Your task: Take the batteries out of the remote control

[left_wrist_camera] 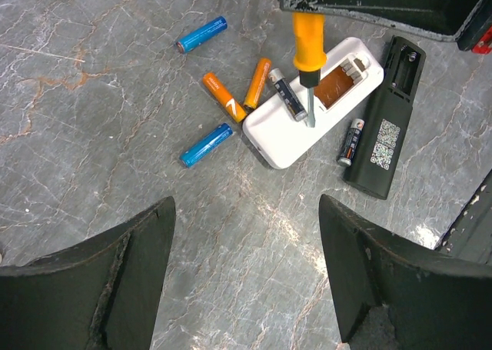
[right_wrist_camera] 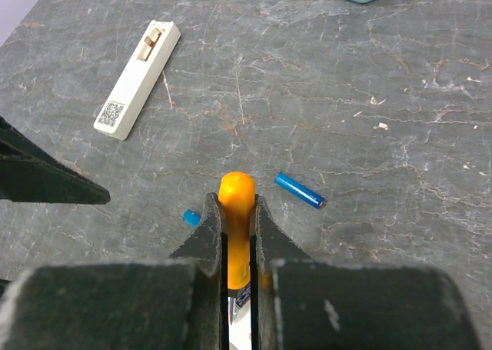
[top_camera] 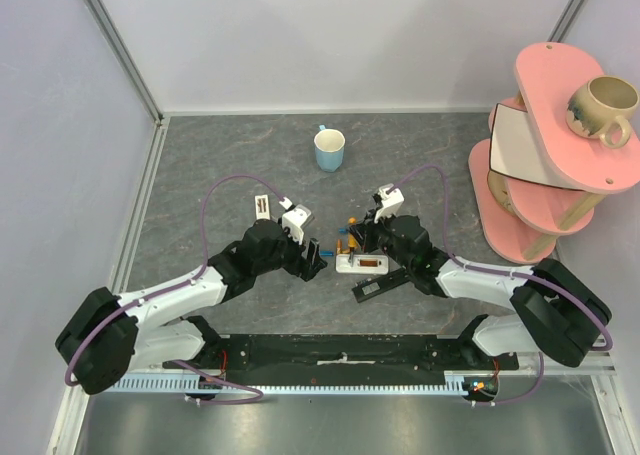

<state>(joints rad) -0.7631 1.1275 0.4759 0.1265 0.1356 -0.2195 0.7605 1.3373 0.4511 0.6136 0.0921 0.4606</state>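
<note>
A white remote (left_wrist_camera: 286,128) lies back-up with its battery bay open, and it also shows in the top view (top_camera: 362,265). A dark battery (left_wrist_camera: 286,94) rests tilted on it. Two orange batteries (left_wrist_camera: 223,96) and two blue batteries (left_wrist_camera: 206,145) lie loose to its left. Another dark battery (left_wrist_camera: 350,141) lies between it and a black remote (left_wrist_camera: 384,127). My right gripper (right_wrist_camera: 237,204) is shut on an orange-handled screwdriver (left_wrist_camera: 309,42), whose tip touches the white remote's bay. My left gripper (left_wrist_camera: 246,288) is open and empty, just left of the white remote (top_camera: 316,259). The right gripper (top_camera: 362,237) hangs over the remote.
A slim white remote (right_wrist_camera: 138,79) with a QR label lies to the far left (top_camera: 262,206). A blue cup (top_camera: 329,149) stands behind. A pink tiered shelf (top_camera: 545,145) holding a mug (top_camera: 603,107) stands at the right. Grey walls enclose the table.
</note>
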